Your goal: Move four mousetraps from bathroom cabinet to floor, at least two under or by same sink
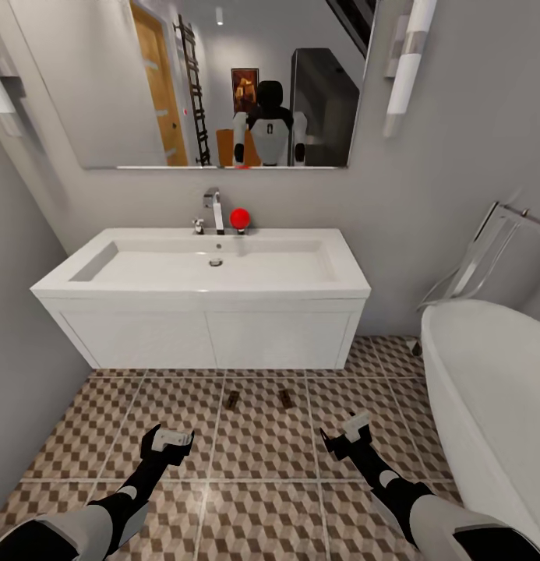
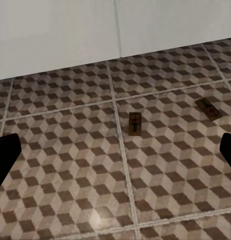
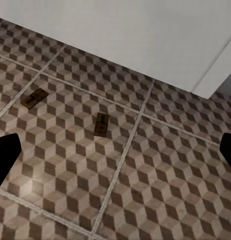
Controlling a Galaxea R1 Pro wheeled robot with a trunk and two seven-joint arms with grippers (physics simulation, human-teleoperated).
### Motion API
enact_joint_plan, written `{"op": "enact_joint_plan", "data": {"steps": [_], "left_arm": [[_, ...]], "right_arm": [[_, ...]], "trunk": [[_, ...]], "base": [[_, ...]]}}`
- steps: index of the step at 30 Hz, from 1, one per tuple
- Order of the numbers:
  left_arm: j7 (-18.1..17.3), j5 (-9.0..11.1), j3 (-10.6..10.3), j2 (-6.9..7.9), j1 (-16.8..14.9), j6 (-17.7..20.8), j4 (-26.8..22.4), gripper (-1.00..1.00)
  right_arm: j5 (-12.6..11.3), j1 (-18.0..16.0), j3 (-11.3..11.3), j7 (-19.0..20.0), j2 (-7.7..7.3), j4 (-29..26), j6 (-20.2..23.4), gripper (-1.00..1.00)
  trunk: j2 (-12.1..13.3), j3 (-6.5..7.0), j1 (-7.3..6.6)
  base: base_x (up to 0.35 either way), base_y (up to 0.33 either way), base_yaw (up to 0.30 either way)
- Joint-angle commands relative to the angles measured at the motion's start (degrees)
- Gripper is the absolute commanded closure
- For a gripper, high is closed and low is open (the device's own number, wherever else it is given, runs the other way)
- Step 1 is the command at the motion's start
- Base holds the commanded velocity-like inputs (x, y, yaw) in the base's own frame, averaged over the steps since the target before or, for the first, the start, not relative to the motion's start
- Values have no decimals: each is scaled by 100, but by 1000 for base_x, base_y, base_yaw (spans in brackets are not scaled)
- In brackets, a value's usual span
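Note:
Two mousetraps lie on the cube-patterned bathroom floor (image 1: 262,452) just in front of the white vanity, below the sink (image 1: 215,265). One is the left mousetrap (image 1: 233,400) (image 2: 135,123) (image 3: 34,98), the other the right mousetrap (image 1: 285,398) (image 2: 208,108) (image 3: 100,124). My left gripper (image 1: 176,438) (image 2: 115,155) hovers open above the tiles, nearer me than the traps, holding nothing. My right gripper (image 1: 355,427) (image 3: 115,155) is likewise open and empty, to the right of the traps. The cabinet is out of view.
A white bathtub (image 1: 488,389) fills the right side, with a chrome bath tap (image 1: 488,249) behind it. A grey wall (image 1: 20,312) closes the left. A chrome tap (image 1: 215,209) and a red ball (image 1: 238,219) sit on the sink's back edge, below a mirror (image 1: 223,78).

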Motion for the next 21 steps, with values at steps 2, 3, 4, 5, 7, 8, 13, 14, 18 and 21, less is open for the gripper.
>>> {"op": "enact_joint_plan", "data": {"steps": [2, 3, 4, 5, 7, 8, 13, 14, 18, 21], "left_arm": [[-28, 59, -44, -4, -8, -28, 20, -100], [-28, 59, -44, -3, -8, -27, 20, -100], [-28, 59, -44, -3, -8, -27, 20, -100], [-28, 59, -44, -6, -8, -27, 20, -100], [-28, 59, -44, -7, -9, -26, 20, -100], [-28, 59, -44, -8, -9, -26, 20, -100], [-28, 59, -44, -7, -10, -26, 20, -100], [-28, 59, -44, -6, -10, -26, 20, -100], [-28, 59, -44, 3, -4, -26, 22, -100], [-28, 59, -44, 10, 61, -26, 26, -100]], "right_arm": [[-45, -4, 44, 19, -2, 3, -16, -100], [-45, -3, 44, 19, -2, 3, -16, -100], [-45, -3, 44, 19, -2, 3, -16, -100], [-45, -3, 44, 19, -2, 3, -16, -100], [-45, -3, 44, 19, -2, 3, -16, -100], [-45, -3, 44, 19, -2, 3, -16, -100], [-45, 0, 44, 19, -2, 3, -16, -100], [-45, 1, 44, 19, -2, 3, -16, -100], [-47, 173, 40, 26, -134, 3, -42, -100], [-51, 262, 42, 32, -263, 3, -85, -100]], "trunk": [[79, 32, -45], [119, 50, -67], [159, 68, -89], [199, 86, -111], [279, 122, -155], [320, 140, -176], [520, 229, -286], [560, 247, -308], [721, 319, -396], [721, 319, -396]], "base": [[0, 0, 0], [0, 0, 0], [0, 0, 0], [0, 0, 0], [0, 0, 0], [0, 0, 0], [0, 0, 0], [0, 0, 0], [0, 0, 0], [0, 0, 0]]}}
